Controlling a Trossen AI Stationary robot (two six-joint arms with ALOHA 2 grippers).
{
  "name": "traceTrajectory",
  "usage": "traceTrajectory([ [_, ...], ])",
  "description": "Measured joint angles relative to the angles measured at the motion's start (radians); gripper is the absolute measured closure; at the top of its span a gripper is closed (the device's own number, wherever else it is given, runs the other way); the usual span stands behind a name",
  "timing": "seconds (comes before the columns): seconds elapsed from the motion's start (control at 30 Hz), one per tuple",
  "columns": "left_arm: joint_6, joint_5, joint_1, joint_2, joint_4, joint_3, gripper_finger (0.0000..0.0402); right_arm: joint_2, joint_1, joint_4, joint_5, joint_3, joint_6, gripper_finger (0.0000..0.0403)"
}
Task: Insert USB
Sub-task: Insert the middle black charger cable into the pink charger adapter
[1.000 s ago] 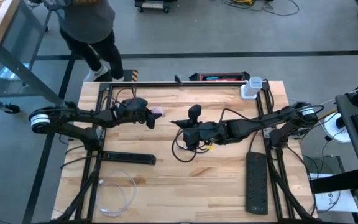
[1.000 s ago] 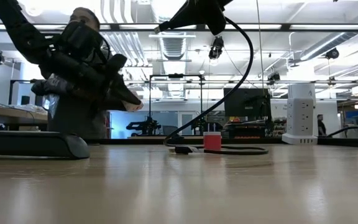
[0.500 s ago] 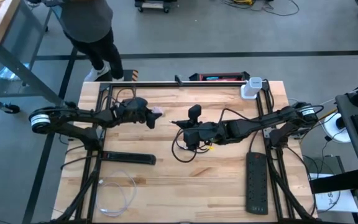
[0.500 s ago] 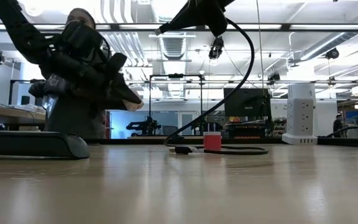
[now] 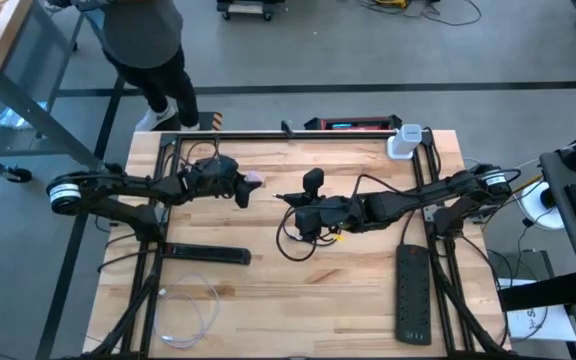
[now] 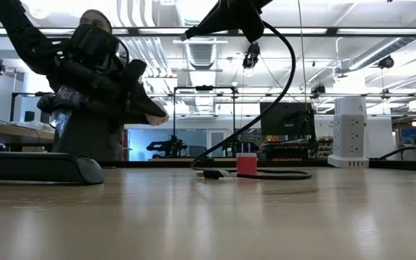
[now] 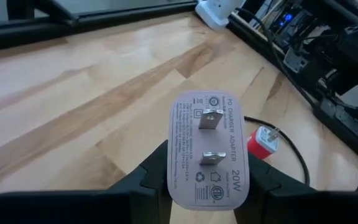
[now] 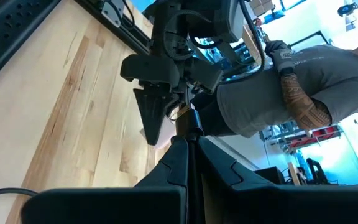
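A pale pink power adapter (image 7: 209,149), prongs facing the wrist camera, is held by my left gripper (image 7: 209,173) above the table's middle left (image 5: 244,186). My right gripper (image 5: 298,208) hangs a short way to its right, shut on the plug end of a black USB cable (image 8: 191,123), and points at the adapter. The cable (image 6: 284,65) arcs down from it to the table. A small red charger (image 6: 246,164) stands on the table beside the cable's loop. My left gripper pinches the adapter's two narrow sides (image 7: 174,163) between its fingers, which lie about level and point toward the table's right. The adapter is lifted clear, its pronged face turned back toward the wrist. My right gripper pinches the cable's plug end (image 8: 190,132) between its shut fingers, pointing toward the table's left. A short black tip sticks out past the fingertips. The rest of the cable hangs slack below, and its loop (image 5: 290,246) lies on the table.
A black power strip (image 5: 413,292) lies at the near right and another (image 5: 208,254) at the near left. A white outlet tower (image 5: 403,141) stands at the far edge. A thin white cable lies near the front left. A person (image 5: 143,40) stands beyond the far left corner.
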Motion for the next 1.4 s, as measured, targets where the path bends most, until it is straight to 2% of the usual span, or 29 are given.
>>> traceTrajectory([
  [0.23,-0.025,0.032,0.0,-0.002,0.017,0.0,0.0304,0.0,0.0,0.0,0.0,0.0,0.0,0.0403],
  [0.33,-0.003,0.035,0.0,0.0,0.016,0.0,0.0304,0.0,0.0,0.0,0.0,0.0,0.0,0.0403],
  [0.47,0.044,0.088,-0.002,0.0,0.013,0.0,0.0299,0.0,0.0,0.0,0.0,0.005,0.0,0.0403],
  [0.7,0.08,0.053,-0.003,-0.001,0.019,0.0,0.0302,0.001,0.0,-0.001,0.0,0.008,0.0,0.0403],
  [0.87,0.075,0.068,-0.004,-0.016,0.1,0.0,0.0302,0.001,0.006,-0.001,0.0,0.008,-0.008,0.0403],
  [1.07,0.028,0.14,-0.005,-0.032,0.203,0.0,0.0302,0.001,0.037,0.0,-0.001,0.008,-0.051,0.0403],
  [1.4,-0.09,0.292,-0.009,-0.036,0.539,0.0,0.0302,0.001,0.069,0.059,0.003,0.007,-0.094,0.0403],
])
